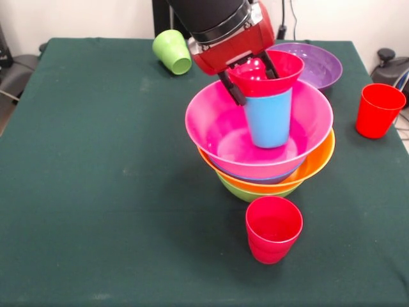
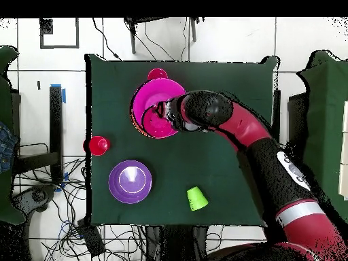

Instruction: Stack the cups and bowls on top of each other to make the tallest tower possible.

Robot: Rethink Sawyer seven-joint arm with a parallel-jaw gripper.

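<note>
The tower (image 1: 255, 137) is a pile of nested bowls: lime green at the bottom, then orange (image 1: 316, 167), blue, and pink (image 1: 211, 121) on top. A sky blue cup (image 1: 268, 118) stands upright in the pink bowl. The small red bowl (image 1: 284, 67) sits on that cup. My gripper (image 1: 257, 88) is at the red bowl's rim, one finger (image 1: 233, 89) outside it and the other inside, set well apart. The tower (image 2: 153, 109) and gripper (image 2: 166, 112) also show in the overhead view.
One red cup (image 1: 273, 229) stands in front of the tower, another (image 1: 378, 110) at the right. A lime green cup (image 1: 172, 51) lies on its side at the back. A purple bowl (image 1: 316, 64) sits behind the tower.
</note>
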